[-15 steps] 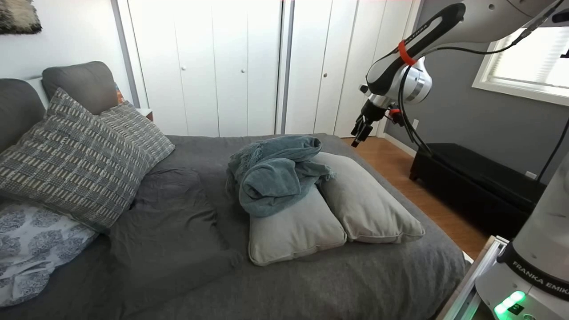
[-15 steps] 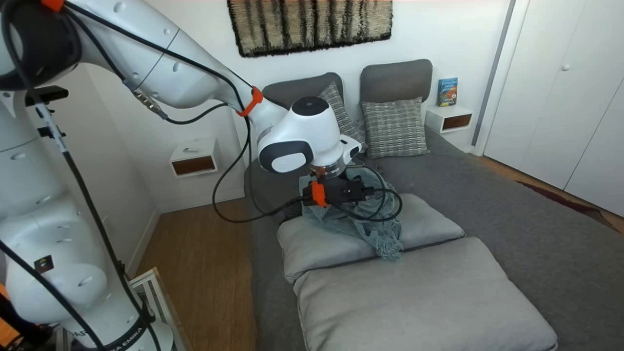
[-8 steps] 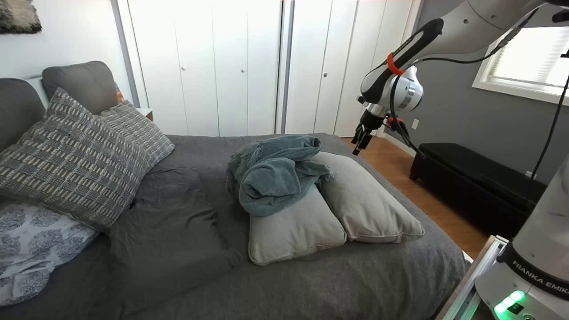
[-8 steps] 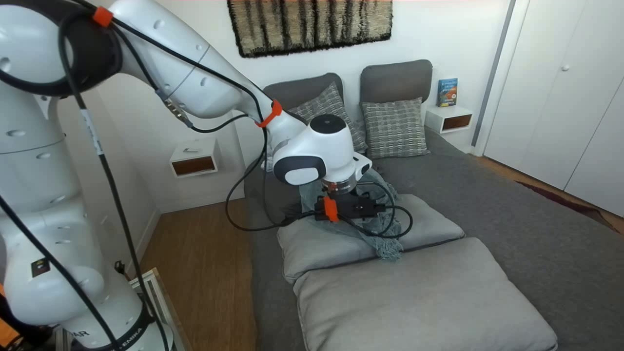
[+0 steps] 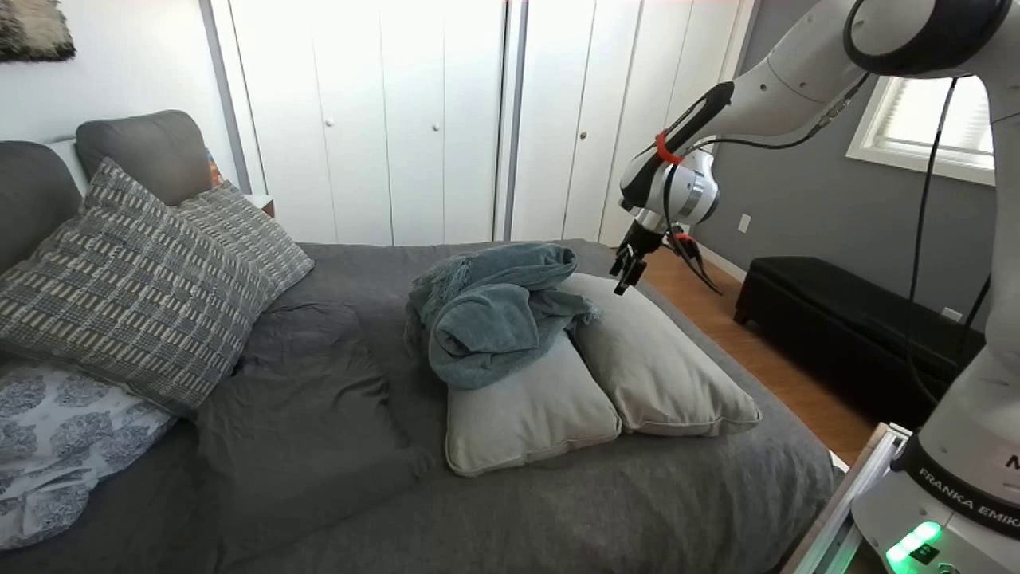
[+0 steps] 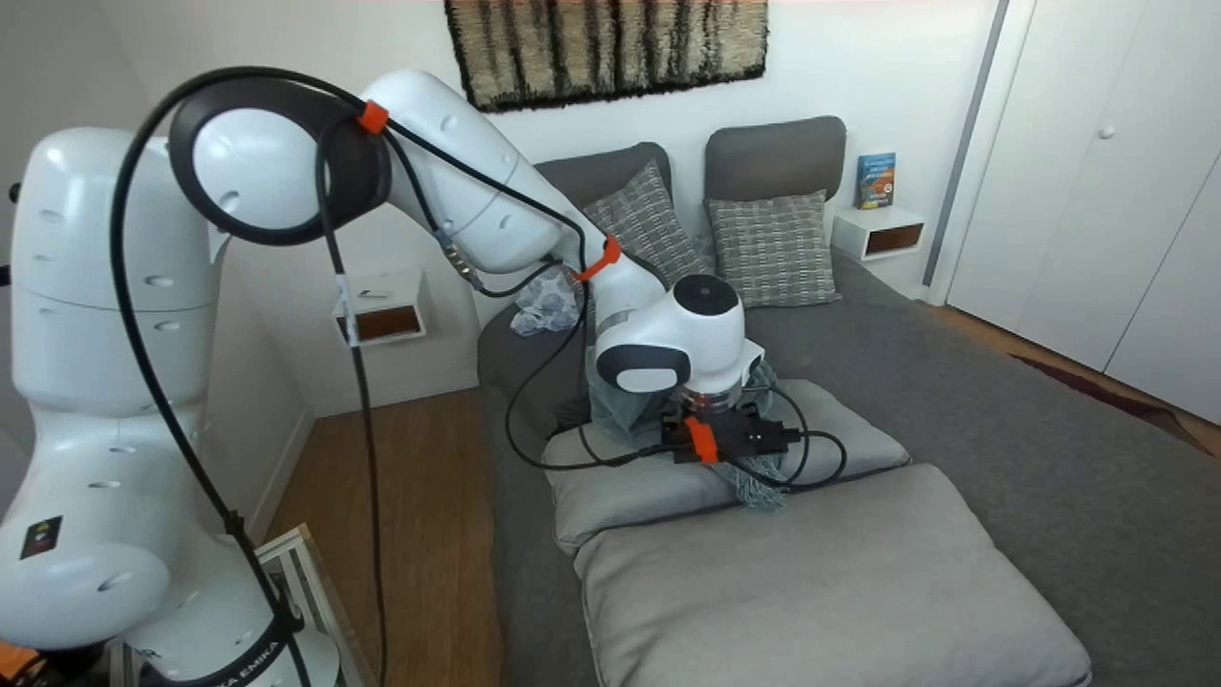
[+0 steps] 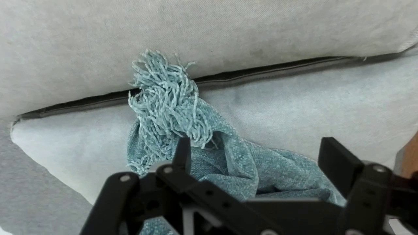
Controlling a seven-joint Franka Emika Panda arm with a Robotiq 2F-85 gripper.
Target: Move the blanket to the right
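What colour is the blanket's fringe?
Pale teal, a greyish blue-green; the fringe shows best in the wrist view.

The thick, rounded arm (image 6: 110, 248) is glossy white, dotted with small oval dimples (image 6: 157, 281). A broad black ring (image 6: 355, 176) circles a white disc (image 6: 250, 167) high on it. Smooth black cables (image 6: 122, 267) loop along its length, strapped by bright orange-red bands (image 6: 603, 258). A dark oval cap (image 6: 706, 295) tops the bulbous white wrist (image 6: 706, 334). The blocky black gripper (image 7: 256, 155) carries round silvery-grey screw heads (image 7: 168, 169). Down at the rounded white base (image 5: 880, 502), green lights (image 5: 913, 545) glow below a black collar (image 5: 968, 496) where I can read FRANKA EMIKA in pale capitals.
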